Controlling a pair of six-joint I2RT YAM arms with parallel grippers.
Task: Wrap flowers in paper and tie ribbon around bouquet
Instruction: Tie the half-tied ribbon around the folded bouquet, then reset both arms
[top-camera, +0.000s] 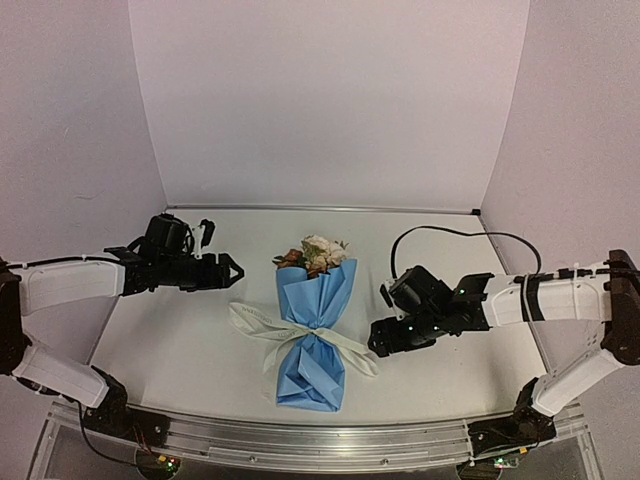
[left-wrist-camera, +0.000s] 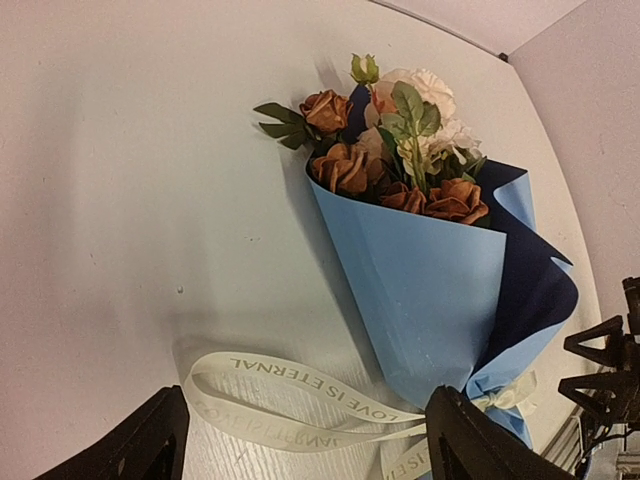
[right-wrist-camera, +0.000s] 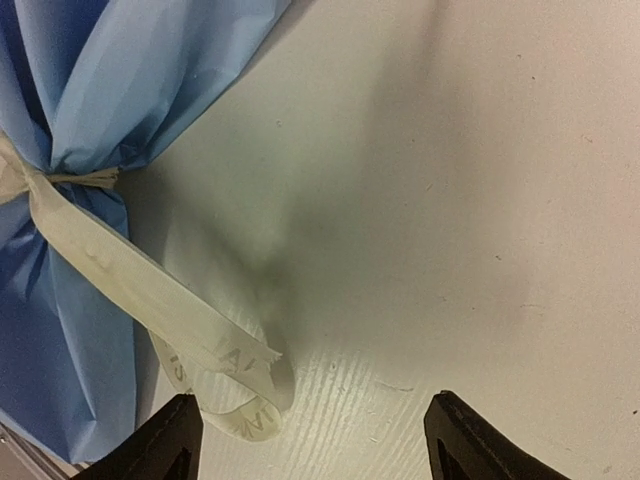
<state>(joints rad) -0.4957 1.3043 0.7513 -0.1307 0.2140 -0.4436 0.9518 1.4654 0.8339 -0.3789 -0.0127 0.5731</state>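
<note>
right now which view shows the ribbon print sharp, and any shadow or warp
Left wrist: the ribbon print is sharp and readable, though the table edge curves with lens warp. Right wrist: a broad soft shadow darkens the table beside the ribbon, letters only partly legible. Top external: even light, print too small to read.

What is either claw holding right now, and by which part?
Nothing. The left claw and right claw both stand open and clear of the tied bouquet, whose ribbon ends lie free on the table.
</note>
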